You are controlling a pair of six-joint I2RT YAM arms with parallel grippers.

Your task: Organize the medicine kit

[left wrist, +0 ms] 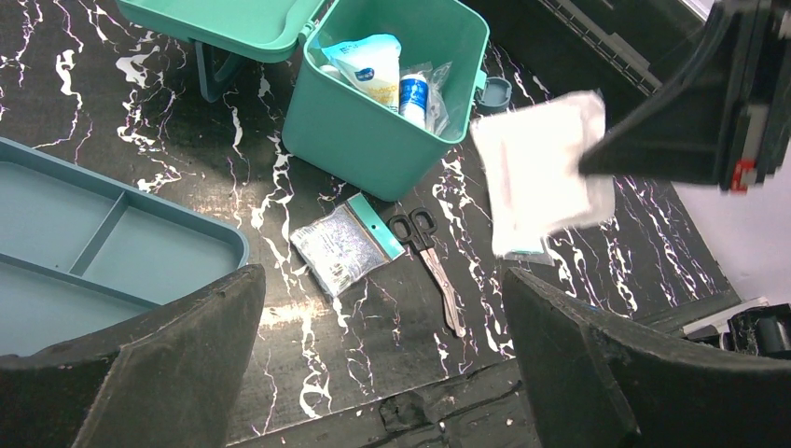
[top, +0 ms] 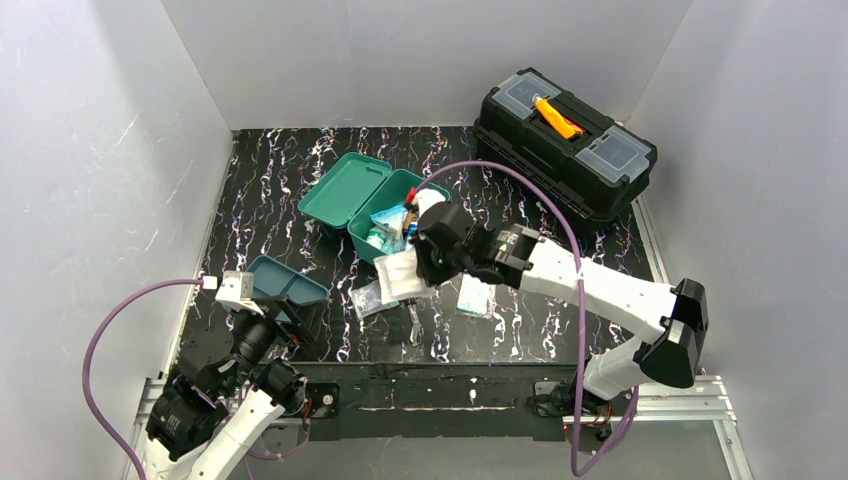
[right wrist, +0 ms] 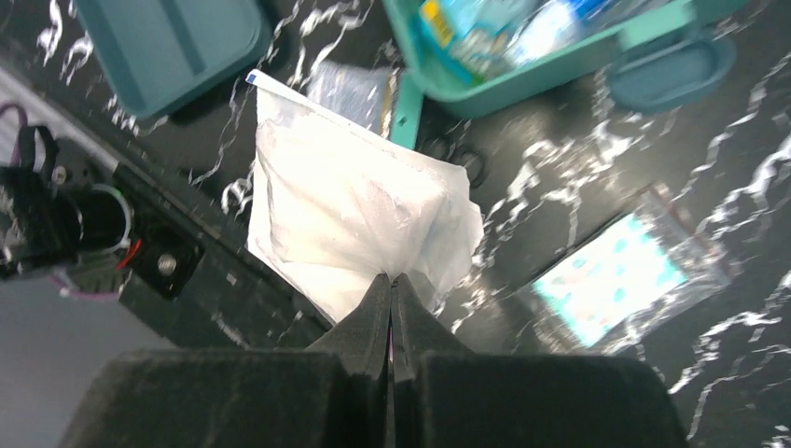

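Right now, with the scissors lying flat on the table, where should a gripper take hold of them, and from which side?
Probably the shank of the scissors, just below the black handle loops, coming straight down from above and closing across the narrow width. They lie flat and closed, and the clear packet crowds the loops, while the table is bare beside the blades.

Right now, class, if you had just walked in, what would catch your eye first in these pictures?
The white packet pinched in the shut right gripper, hanging above the table on the near side of the open teal box. Next, the black toolbox with its orange handle in the far right corner.
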